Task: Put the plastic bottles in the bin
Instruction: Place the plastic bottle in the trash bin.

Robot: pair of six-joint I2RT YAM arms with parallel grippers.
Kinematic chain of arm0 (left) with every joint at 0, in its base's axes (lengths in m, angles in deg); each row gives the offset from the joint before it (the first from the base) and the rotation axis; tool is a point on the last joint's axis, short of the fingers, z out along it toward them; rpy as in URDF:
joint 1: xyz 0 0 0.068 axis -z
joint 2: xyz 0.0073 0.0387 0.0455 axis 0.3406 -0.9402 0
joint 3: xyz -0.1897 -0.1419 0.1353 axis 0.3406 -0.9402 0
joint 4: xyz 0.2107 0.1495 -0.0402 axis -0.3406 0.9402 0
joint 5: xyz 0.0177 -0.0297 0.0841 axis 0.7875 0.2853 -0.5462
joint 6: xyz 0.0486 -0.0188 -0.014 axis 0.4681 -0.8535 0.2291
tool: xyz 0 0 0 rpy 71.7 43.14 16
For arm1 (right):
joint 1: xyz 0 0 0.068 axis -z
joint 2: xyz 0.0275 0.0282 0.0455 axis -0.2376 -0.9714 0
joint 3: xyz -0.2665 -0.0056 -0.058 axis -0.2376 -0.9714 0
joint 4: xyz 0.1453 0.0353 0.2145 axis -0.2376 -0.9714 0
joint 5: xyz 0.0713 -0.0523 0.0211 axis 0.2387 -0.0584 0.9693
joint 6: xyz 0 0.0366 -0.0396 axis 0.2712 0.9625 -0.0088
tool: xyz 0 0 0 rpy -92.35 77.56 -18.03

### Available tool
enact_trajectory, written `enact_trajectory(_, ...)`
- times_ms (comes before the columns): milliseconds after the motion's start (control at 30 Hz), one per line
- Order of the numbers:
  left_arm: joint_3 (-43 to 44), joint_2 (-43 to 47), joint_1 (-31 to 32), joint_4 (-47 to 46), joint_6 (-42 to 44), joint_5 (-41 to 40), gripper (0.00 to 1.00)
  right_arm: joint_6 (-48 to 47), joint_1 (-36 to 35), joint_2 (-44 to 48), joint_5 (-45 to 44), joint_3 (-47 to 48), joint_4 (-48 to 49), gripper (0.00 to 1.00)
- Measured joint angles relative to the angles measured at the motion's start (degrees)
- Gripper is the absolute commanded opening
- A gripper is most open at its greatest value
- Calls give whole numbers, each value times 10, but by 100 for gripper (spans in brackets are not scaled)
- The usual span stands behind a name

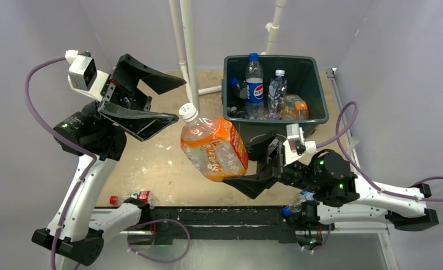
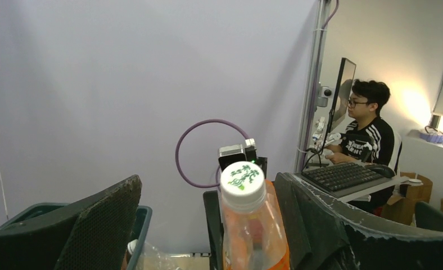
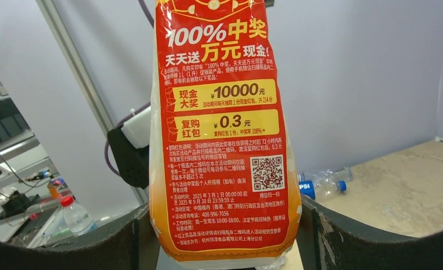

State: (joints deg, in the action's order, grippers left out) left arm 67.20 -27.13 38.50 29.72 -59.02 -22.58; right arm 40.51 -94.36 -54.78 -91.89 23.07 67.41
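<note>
Right gripper [image 1: 247,174] clamps the orange bottle's [image 1: 212,147] base, lifted just left of the bin [image 1: 322,107], likely for dropping in; left gripper [image 1: 177,100] gapes empty near its cap.

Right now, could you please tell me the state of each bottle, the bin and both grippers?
orange-label bottle: capped, tilted, held off the table.
right gripper: shut on the orange-label bottle.
left gripper: open, empty.
bin: upright, holding several bottles.
Pepsi bottle: capped, standing in the bin.
red-capped bottle: lying on the table, not binned.
blue-capped bottle: crushed, lying outside the bin.
</note>
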Motion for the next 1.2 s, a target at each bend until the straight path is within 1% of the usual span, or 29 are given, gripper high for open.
enact_trajectory(367, -19, 5, 8, -25, -19, 16, 82, 1, 0, -41, -10, -7, 42, 0)
enact_trajectory(433, -27, 6, 12, -24, -19, 17, 79, 0, 0, -53, -10, -6, 45, 0)
enact_trajectory(467, -35, 8, 15, -24, -19, 17, 75, 0, 0, -57, -11, -6, 46, 0)
enact_trajectory(633, -76, 14, 36, -26, -24, 13, 50, 0, 0, -61, -18, -7, 50, 0)
enact_trajectory(733, -82, 14, 47, -25, -24, 9, 35, 0, 1, -60, -33, -13, 55, 0)
enact_trajectory(833, -82, 16, 53, -20, -22, 6, 13, -2, 0, -58, -41, -19, 61, 0)
enact_trajectory(867, -82, 17, 54, -14, -23, 3, 2, -5, 0, -58, -42, -19, 62, 0)
enact_trajectory(933, -82, 21, 55, -4, -17, -2, 0, -9, 0, -57, -43, -19, 63, 0)
enact_trajectory(967, -82, 23, 55, 0, -13, -5, 0, -9, 0, -57, -44, -19, 63, 18)
enact_trajectory(1067, -82, 31, 57, 23, 6, -15, 0, -8, 0, -57, -46, -19, 63, 87)
enact_trajectory(1100, -81, 32, 59, 32, 14, -19, 0, -8, 0, -56, -47, -19, 62, 97)
enact_trajectory(1200, -56, 18, 60, 73, 46, -39, 0, -6, 0, -40, -74, -17, 40, 99)
